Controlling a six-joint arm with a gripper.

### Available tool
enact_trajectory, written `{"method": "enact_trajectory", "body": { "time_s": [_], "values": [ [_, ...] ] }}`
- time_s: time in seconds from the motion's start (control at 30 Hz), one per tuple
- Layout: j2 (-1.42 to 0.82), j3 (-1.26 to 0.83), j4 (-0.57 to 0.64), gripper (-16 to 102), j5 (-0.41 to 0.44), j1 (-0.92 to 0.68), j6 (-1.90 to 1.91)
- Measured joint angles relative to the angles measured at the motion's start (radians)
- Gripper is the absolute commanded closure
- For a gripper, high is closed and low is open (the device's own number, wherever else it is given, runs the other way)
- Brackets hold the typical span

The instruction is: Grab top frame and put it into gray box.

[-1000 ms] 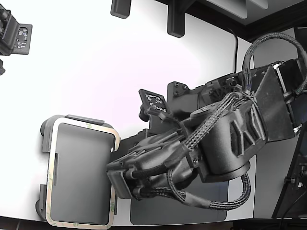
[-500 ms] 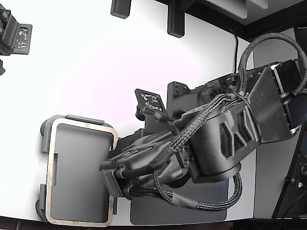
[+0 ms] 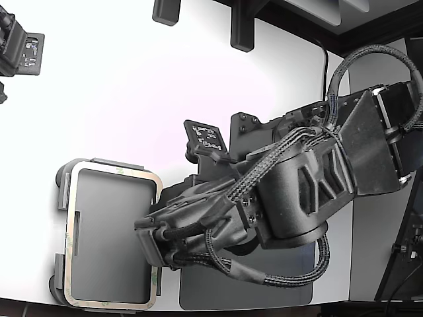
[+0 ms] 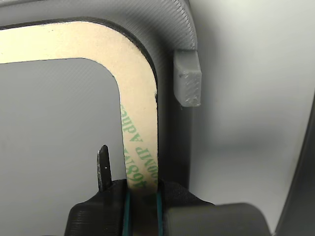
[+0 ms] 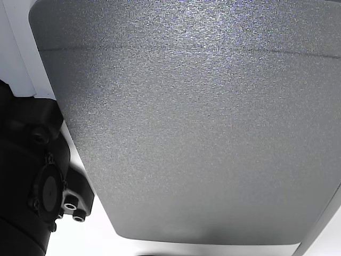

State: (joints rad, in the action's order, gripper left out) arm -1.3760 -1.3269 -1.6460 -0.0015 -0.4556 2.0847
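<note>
Cream frame (image 4: pixel 140 98) lies in the gray box (image 3: pixel 63 181) on the white table (image 3: pixel 132 86) — the tool (image 4: pixel 142 194) pinches its edge (green print showing) near a corner.

Robot lab or test bench. Bare white table (image 3: pixel 132 86), black arm (image 3: pixel 297 191) wrapped in braided cables (image 3: pixel 277 158), fiducial tag plate (image 3: pixel 208 137), black mounts along the table edge (image 3: pixel 241 26), 3D-printed gray fixture (image 4: pixel 187 83) with visible layer lines. No household items.
</note>
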Motion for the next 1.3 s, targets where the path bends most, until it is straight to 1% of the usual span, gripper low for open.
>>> {"method": "enact_trajectory", "body": {
  "time_s": [1.3],
  "values": [
    [0.000,-0.020,0.015,98,-0.005,0.008,-0.006]
  ]
}}
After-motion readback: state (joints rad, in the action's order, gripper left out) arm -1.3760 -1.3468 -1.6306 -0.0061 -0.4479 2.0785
